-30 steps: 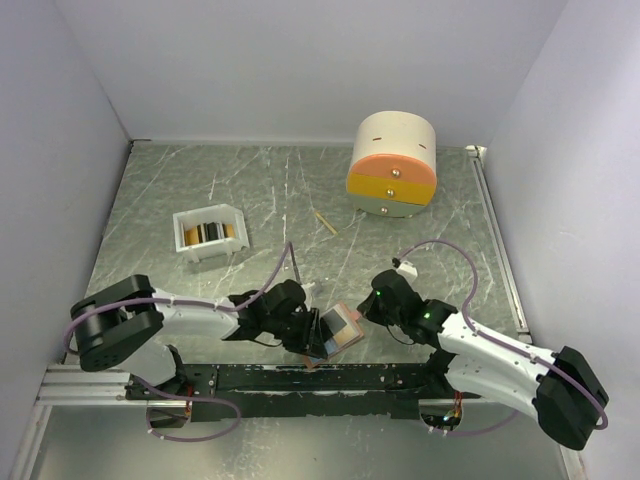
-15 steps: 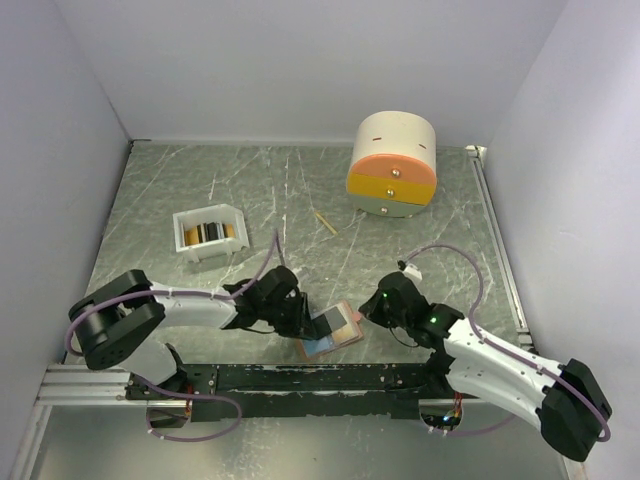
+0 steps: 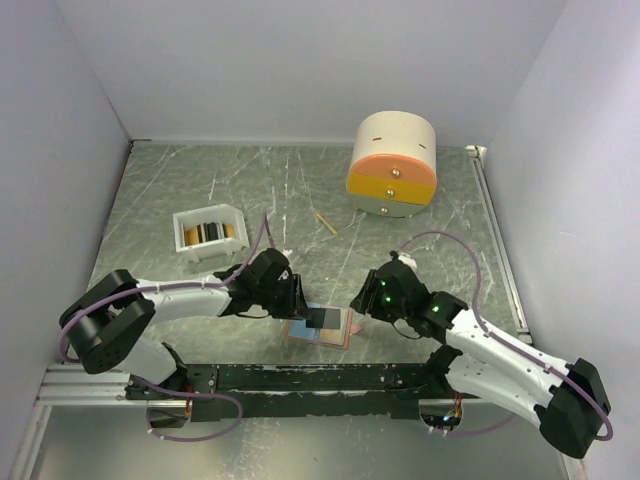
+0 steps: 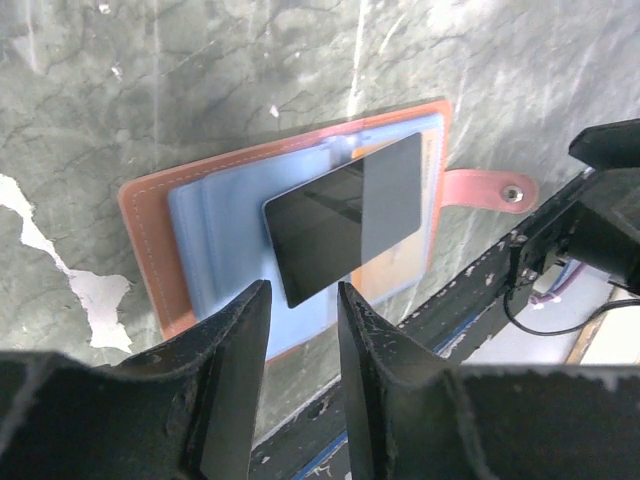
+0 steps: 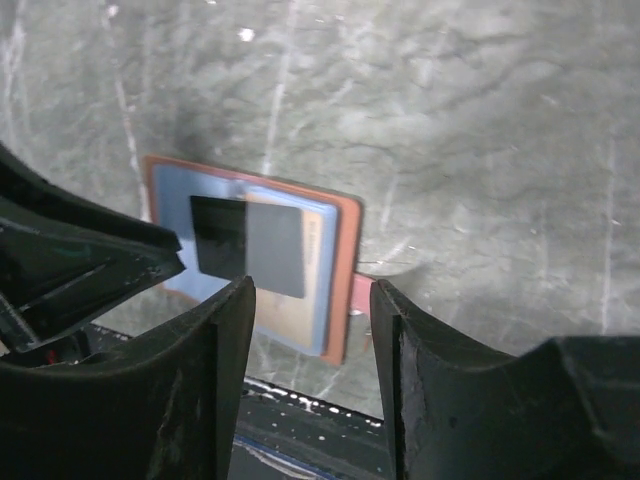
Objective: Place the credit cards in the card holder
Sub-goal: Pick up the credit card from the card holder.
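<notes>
The salmon-pink card holder [image 3: 303, 334] lies open and flat on the table near the front edge, light blue inside. A dark grey-black credit card [image 3: 323, 318] lies on its blue face, partly under a pocket edge. In the left wrist view the card [image 4: 345, 215] sits on the holder [image 4: 148, 225], its near corner just ahead of my left gripper [image 4: 303, 290], which is open and empty. My right gripper [image 5: 312, 285] is open and empty above the holder's right edge [image 5: 346, 262] and snap tab. More cards stand in the white tray [image 3: 210, 234].
A round cream, orange and yellow drawer box [image 3: 392, 163] stands at the back right. A thin wooden stick [image 3: 323, 222] lies mid-table. The black base rail [image 3: 300, 378] runs just in front of the holder. Walls close in on the left, right and back.
The holder, already lying flat and open, turned clockwise on the table. My left gripper moved toward the back of the table. My right gripper rose slightly by the holder's right edge.
</notes>
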`<state>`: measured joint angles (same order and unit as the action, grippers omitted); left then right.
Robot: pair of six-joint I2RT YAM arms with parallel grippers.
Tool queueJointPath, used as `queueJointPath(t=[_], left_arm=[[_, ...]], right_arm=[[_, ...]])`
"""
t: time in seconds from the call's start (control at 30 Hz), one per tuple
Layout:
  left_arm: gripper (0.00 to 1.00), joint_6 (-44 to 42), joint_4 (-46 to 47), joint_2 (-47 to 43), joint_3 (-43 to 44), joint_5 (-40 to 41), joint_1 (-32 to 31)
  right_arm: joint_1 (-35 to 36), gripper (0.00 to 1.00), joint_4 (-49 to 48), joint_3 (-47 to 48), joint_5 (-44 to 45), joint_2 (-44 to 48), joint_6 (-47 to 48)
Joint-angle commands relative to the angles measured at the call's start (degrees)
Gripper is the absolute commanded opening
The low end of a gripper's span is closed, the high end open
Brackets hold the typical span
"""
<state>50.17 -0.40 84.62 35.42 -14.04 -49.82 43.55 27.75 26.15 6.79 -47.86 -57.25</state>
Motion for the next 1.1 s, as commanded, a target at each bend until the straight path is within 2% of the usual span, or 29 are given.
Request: queueJointPath(t=[0.0, 0.2, 0.33, 1.07], left_arm=[[0.45, 2.2, 1.3, -3.7, 0.1, -0.9, 0.5], [0.5, 6.4, 9.6, -6.1, -5.6, -2.6, 3.0], [0.52, 7.0, 13.0, -5.4, -7.2, -4.9, 3.6], [0.54, 9.9, 17.2, -1.2, -9.8, -5.8, 3.6]], right_arm=[[-0.2, 0.51, -2.6, 2.1, -5.0, -1.5, 5.2], [-0.2, 0.54, -16.0, -2.2, -12.6, -3.9, 3.3], [-0.1, 0.55, -20.8, -3.5, -14.2, -7.3, 1.9], [0.0, 0.52, -31.7, -9.1, -16.0, -16.6, -0.4]])
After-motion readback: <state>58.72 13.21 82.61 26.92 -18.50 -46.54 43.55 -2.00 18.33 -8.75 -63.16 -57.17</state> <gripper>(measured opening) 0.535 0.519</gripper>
